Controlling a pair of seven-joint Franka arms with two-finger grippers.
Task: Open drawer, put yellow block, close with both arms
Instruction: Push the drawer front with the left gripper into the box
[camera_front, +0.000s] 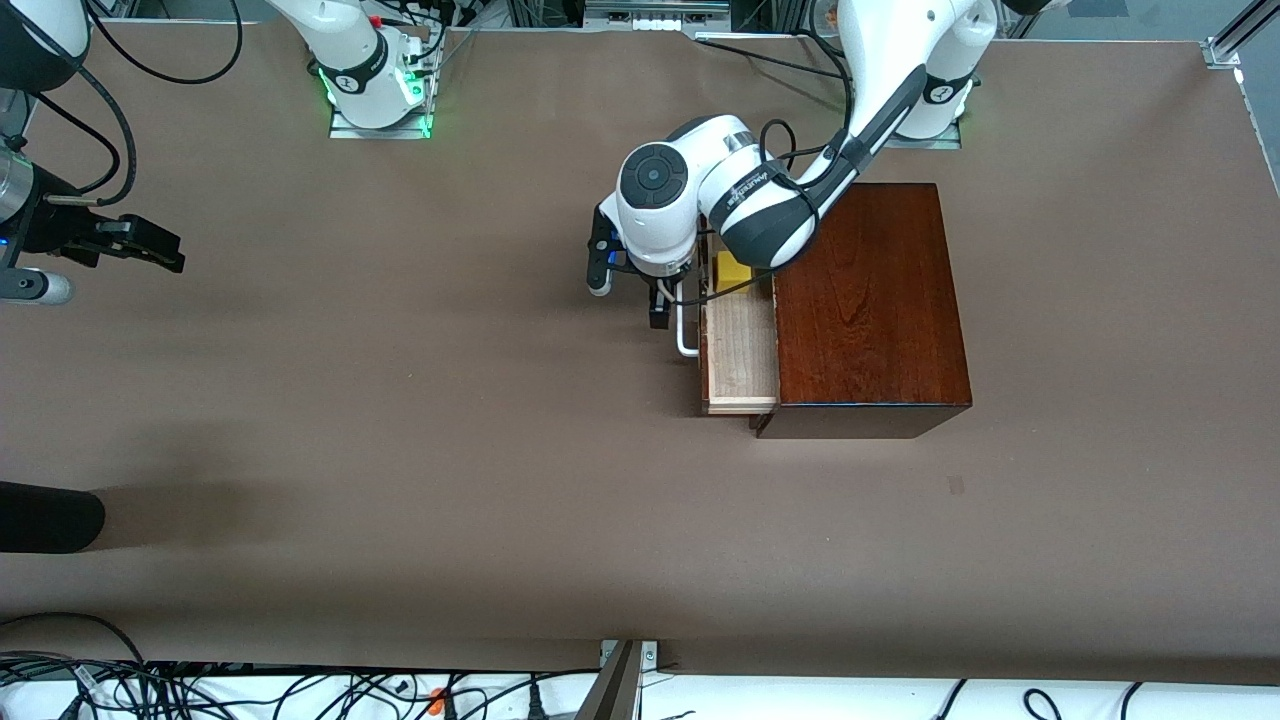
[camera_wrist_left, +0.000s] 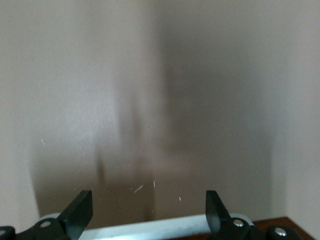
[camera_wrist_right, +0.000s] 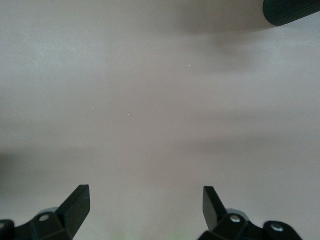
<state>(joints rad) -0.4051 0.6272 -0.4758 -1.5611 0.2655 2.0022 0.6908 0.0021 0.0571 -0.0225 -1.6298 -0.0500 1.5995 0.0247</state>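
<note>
— One small bright-yellow cube (camera_front: 733, 270) lies in the pale wooden drawer tray (camera_front: 742, 350), at its end farther from the front camera, half hidden under the left arm.

— So closing is what's left, I'd judge. Where's the left gripper (camera_wrist_left: 148, 202)?

— At the white U-shaped bar handle (camera_front: 685, 335), fingers spread wide with the bar between them, gripping nothing.

— Then push squarely on the dark front, along the slide, or the tray may jam in the glossy reddish-brown wooden box (camera_front: 865, 300).

— And the right gripper (camera_front: 150, 245)?

— Waiting, jaws wide and empty, over the brown table (camera_front: 400, 450) at the right arm's end, well apart from the drawer.

— Plenty of bare table between them. Only a black rounded thing (camera_front: 50, 515) sits near that end's edge.
</note>
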